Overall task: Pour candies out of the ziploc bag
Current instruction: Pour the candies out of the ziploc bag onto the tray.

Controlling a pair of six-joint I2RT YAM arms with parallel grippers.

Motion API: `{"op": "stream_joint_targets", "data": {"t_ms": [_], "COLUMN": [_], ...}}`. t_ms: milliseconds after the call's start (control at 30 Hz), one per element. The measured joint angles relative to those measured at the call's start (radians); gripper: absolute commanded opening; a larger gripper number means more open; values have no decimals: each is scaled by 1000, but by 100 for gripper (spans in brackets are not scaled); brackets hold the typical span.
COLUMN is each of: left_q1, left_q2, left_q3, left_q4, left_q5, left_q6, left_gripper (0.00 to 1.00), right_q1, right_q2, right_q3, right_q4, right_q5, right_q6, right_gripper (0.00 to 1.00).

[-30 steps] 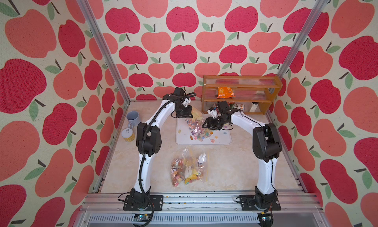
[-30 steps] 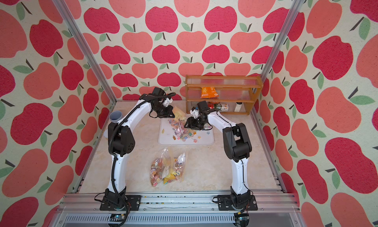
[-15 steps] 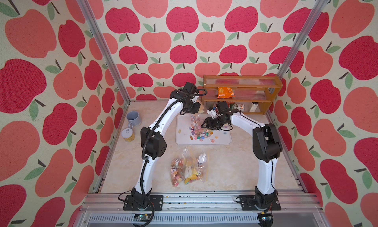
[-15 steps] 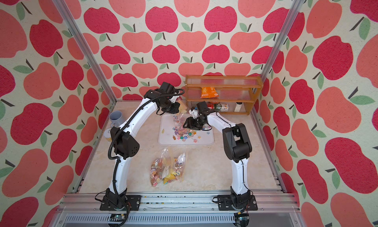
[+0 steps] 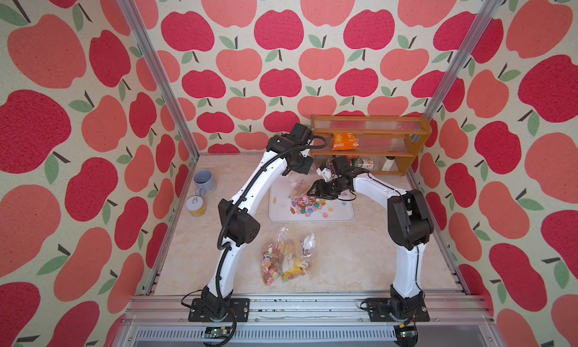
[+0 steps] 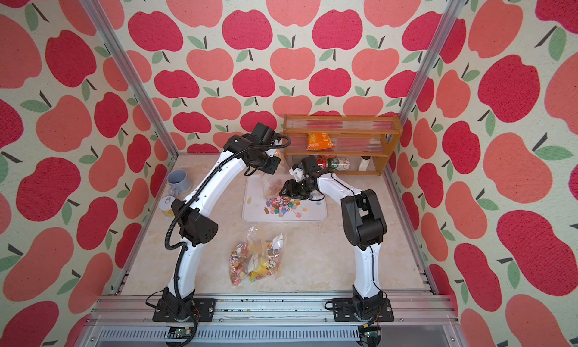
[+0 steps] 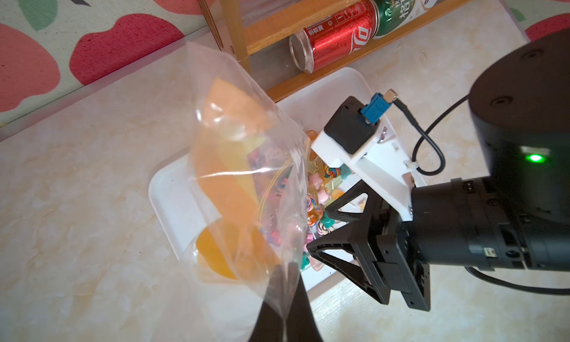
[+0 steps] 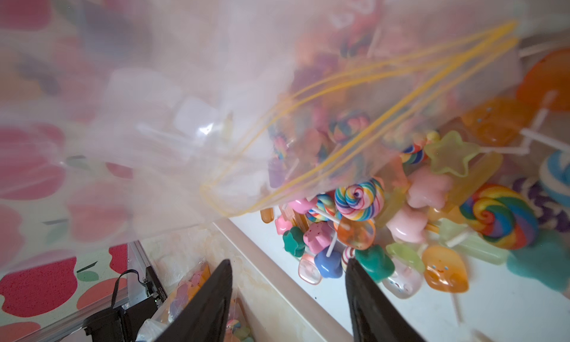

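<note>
Left pincer [image 7: 285, 275] is clamped on a corner of the bag [image 7: 240, 158], which hangs mouth-down. Right pincer [image 8: 288, 260], at the bag's 3 o'clock in both top views, gapes empty. Candies [image 8: 359, 198] lie heaped on the tray [image 5: 278, 211], at the worktop's [image 5: 344, 261] 12 o'clock.

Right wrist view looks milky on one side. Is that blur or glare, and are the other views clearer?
Right wrist view: blur, the ziploc bag hangs close to the lens; the candies beyond its mouth are sharp. Left wrist view: the bag is in focus, with small highlights. Both top views: evenly lit, but candies tiny.
</note>
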Motion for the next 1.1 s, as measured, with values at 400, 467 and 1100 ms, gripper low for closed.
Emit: {"op": "stream_joint_targets", "data": {"t_ms": [400,467,1100], "left_q1": [-8,-16,19], "left_q2": [0,0,-138], "left_q3": [2,1,-174], "left_q4": [-19,-25,68], "left_q5": [-60,-82,81], "left_q6": [18,23,43], "left_gripper": [0,0,0], "right_q1": [-1,-5,-179], "right_q2": [-36,-43,-425], "right_q3": [-19,-29,-205], "right_q4": [0,0,3], "right_q5": [0,0,-62], "right_q6": [0,0,-87], "right_gripper": [60,60,99]}}
